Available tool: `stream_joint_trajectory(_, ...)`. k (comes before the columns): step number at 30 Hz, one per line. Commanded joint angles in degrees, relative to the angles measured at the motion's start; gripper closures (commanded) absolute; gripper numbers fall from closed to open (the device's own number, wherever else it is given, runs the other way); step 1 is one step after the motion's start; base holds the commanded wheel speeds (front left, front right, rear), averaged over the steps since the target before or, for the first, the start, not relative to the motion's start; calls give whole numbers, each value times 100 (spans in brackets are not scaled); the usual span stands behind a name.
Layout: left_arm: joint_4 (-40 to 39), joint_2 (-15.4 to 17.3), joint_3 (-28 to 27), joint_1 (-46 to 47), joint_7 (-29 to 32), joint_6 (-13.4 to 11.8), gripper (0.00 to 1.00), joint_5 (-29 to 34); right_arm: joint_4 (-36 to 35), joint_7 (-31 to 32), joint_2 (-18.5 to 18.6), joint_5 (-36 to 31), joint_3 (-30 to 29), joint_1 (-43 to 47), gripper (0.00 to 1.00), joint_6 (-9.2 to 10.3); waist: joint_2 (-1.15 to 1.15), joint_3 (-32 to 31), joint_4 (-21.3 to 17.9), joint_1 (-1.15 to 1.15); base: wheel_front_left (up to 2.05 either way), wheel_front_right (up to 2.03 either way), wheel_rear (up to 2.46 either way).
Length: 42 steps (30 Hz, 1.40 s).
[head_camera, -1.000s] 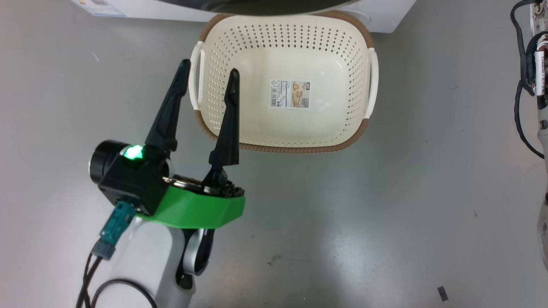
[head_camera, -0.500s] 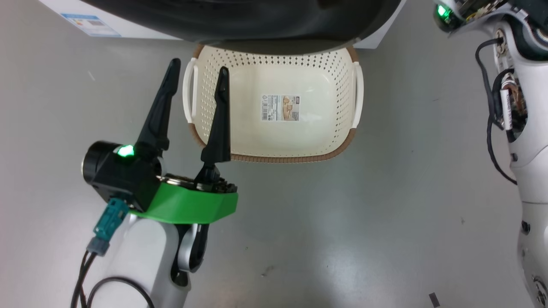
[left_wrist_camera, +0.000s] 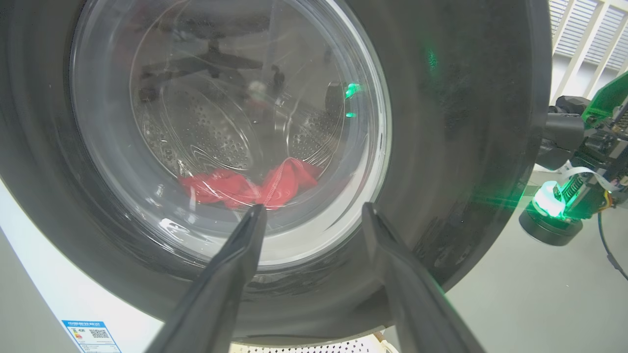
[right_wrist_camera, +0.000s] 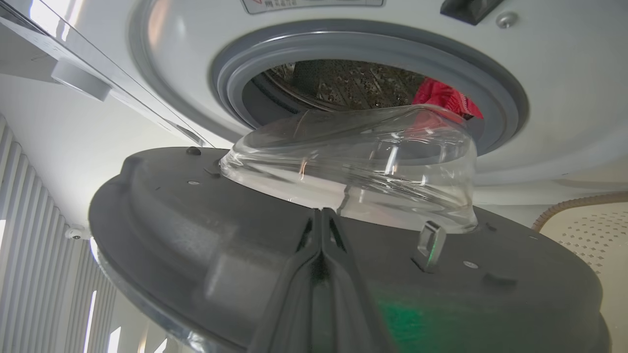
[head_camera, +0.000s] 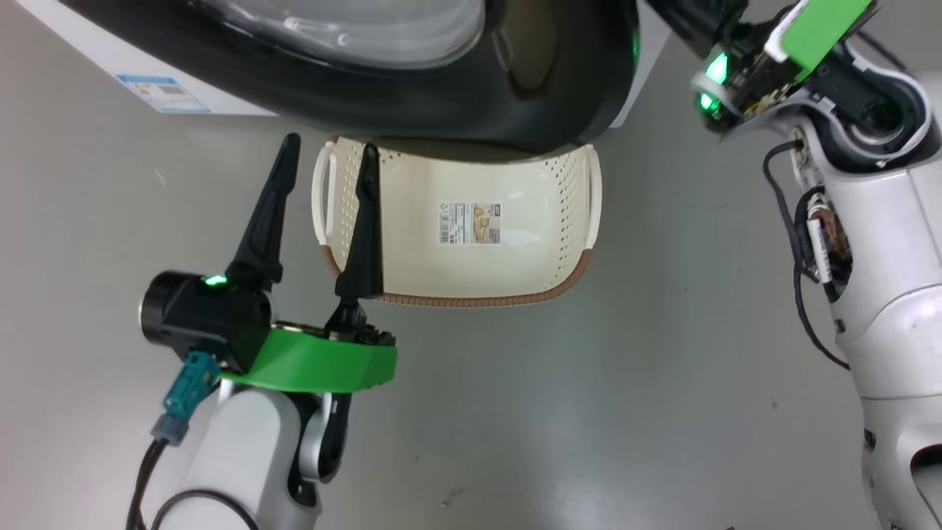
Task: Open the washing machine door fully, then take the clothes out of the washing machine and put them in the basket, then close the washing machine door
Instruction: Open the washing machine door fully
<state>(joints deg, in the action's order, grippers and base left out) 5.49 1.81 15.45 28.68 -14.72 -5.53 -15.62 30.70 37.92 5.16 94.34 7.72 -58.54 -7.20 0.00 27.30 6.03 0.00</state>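
Observation:
The washing machine door, black-rimmed with a clear glass bowl, stands partly open and overhangs the far part of the basket. Red clothes lie in the drum of the washing machine, seen through the glass, and the clothes also show past the grey gasket. My left gripper is open and holds nothing, above the basket's left handle and facing the door's outer side. My right gripper is shut, its fingers lying against the door's inner face beside the bowl.
The basket holds only its label sticker. Grey floor spreads in front of it. My right wrist and pale forearm stand at the right, beside the door's edge. A blue label marks the washer's front.
The head view has shifted, so the basket sits lower in it. The door now reaches out over the basket's far part, and my right arm has come into view. Left gripper stays open.

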Motion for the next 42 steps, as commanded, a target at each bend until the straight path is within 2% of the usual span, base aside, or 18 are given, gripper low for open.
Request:
stream_joint_trajectory(1,-102,107,-203,-124,-28,-10,0,7,-201,57,-166,66,106,120,100,-29,0,-82,-50,0,0,0,0)
stream_joint_trajectory(18,63,107,-298,-299,-28,-34,0,-95,-244,-12,-216,266,446,500,100,-29,0,-337,-85,0,0,0,0)
stream_joint_trajectory(21,65,107,-305,-317,-28,-28,0,-107,-226,-169,-217,136,507,509,100,-29,0,-349,-88,0,0,0,0)
stream_joint_trajectory(25,-20,107,-324,-330,-28,54,0,-178,-400,-795,-56,-615,687,523,100,-29,0,-332,-95,0,0,0,0)
stream_joint_trajectory(26,-31,107,-331,-333,-28,65,0,-180,-493,-1013,16,-909,780,548,62,-29,0,-327,-97,0,0,0,0)
stream_joint_trajectory(27,-41,107,-337,-336,-28,72,0,-187,-588,-1232,89,-1208,887,587,47,-29,0,-323,-99,0,0,0,0)
stream_joint_trajectory(29,-45,107,-349,-347,-28,78,0,-207,-753,-1697,215,-1739,1069,701,1,-29,0,-330,-103,0,0,0,0)
stream_joint_trajectory(35,-165,107,-416,-390,-28,109,0,-299,-1020,-3108,570,-3028,1460,1026,0,-29,0,-372,-145,0,0,0,0)
stream_joint_trajectory(39,-264,107,-479,-462,-28,108,0,-296,-873,-4110,841,-4280,1762,1138,0,-29,0,-421,-200,0,0,0,0)
stream_joint_trajectory(42,-308,107,-516,-517,-28,95,0,-296,-569,-4807,877,-5280,1699,1210,0,-29,0,-455,-234,0,0,0,0)
